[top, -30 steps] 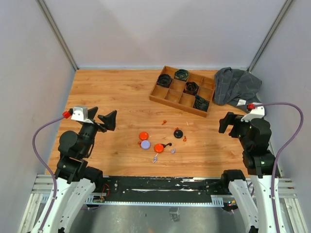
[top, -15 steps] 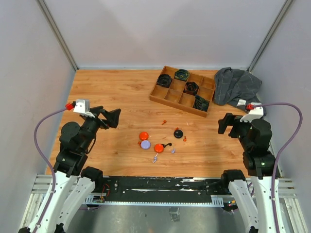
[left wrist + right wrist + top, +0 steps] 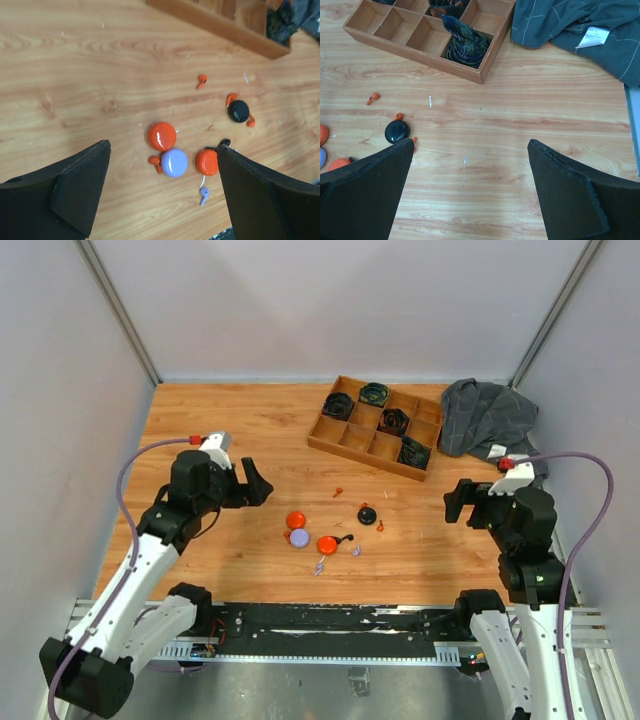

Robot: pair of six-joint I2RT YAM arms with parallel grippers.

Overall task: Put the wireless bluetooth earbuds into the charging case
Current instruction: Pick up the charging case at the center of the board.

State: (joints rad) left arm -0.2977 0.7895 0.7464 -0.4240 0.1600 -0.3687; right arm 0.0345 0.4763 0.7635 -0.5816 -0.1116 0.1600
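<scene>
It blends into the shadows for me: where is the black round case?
In the top view the black round case lies mid-table, right of the lilac case and below the wooden tray, an orange earbud beside it.

The wooden bench (image 3: 220, 430) carries a compartmented wooden tray (image 3: 420, 59) at its far right, with a crumpled grey cloth (image 3: 487, 418) just beside it. Near the middle lie 2 orange cases (image 3: 296, 520), 1 lilac case (image 3: 299, 537) between them, and 1 black case (image 3: 367, 514) apart to the right. Tiny orange, lilac and black earbuds (image 3: 201, 80) lie scattered around them.
</scene>
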